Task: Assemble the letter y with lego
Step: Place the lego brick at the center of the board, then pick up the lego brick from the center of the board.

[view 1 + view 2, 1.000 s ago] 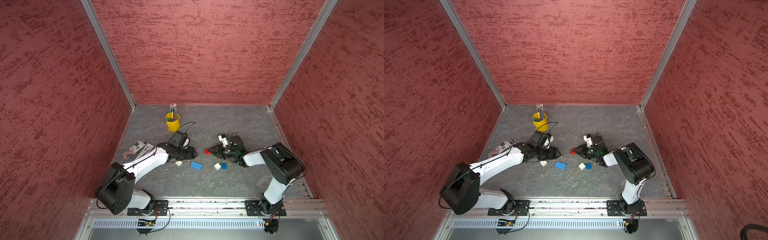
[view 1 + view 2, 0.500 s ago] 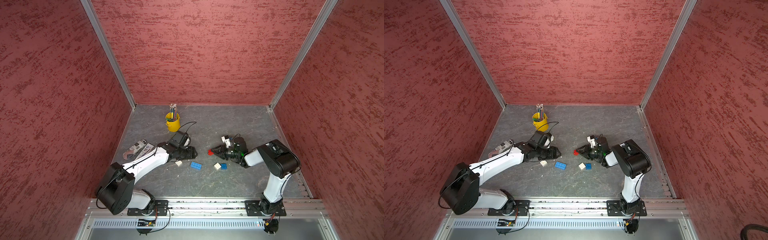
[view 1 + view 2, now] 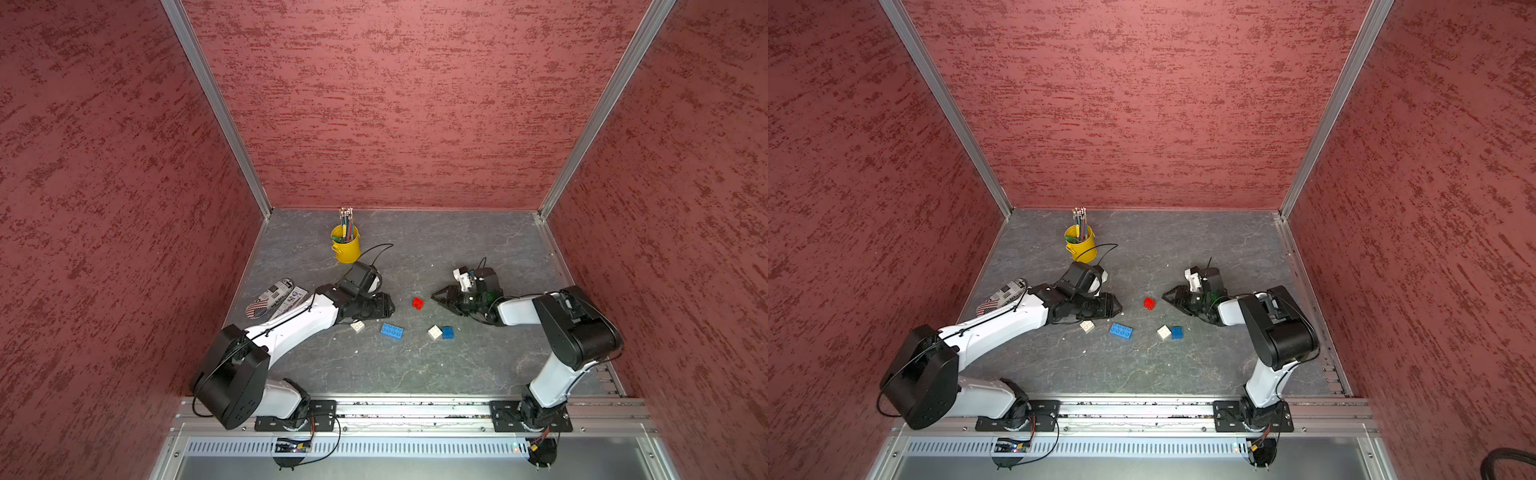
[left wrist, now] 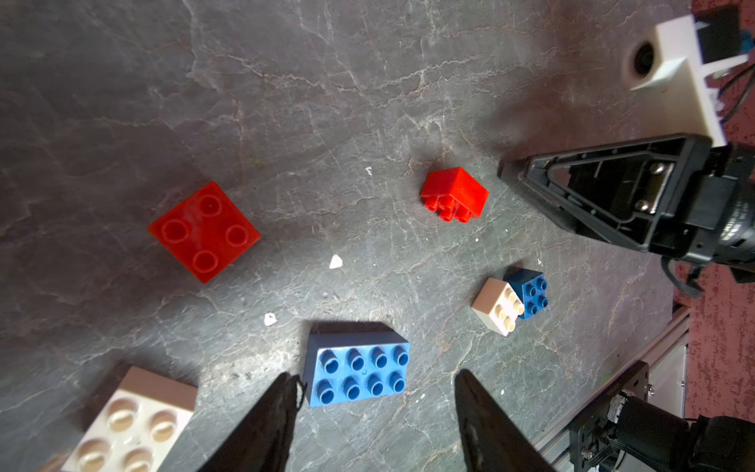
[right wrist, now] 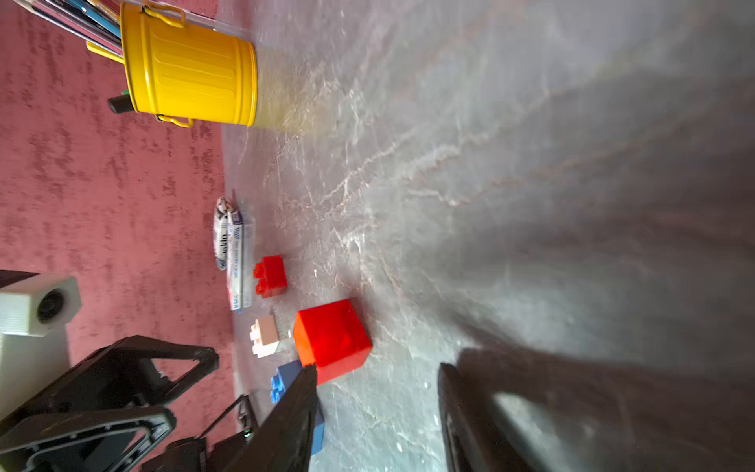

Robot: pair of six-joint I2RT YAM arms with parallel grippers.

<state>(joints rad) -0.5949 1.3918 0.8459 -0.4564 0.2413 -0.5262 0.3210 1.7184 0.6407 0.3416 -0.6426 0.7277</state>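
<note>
Red brick (image 3: 418, 303), tipped over midway between the bench's (image 3: 415, 374) side edges, lies loose just before the right hand (image 3: 436, 296), parted and empty. The left hand (image 3: 388, 308), near the blue rectangle (image 3: 392, 331), is parted and empty too.

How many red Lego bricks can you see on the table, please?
2. A tipped red brick lies uncovered in both top views; an upright red brick sits beneath the left end effector, hidden in those views.
</note>
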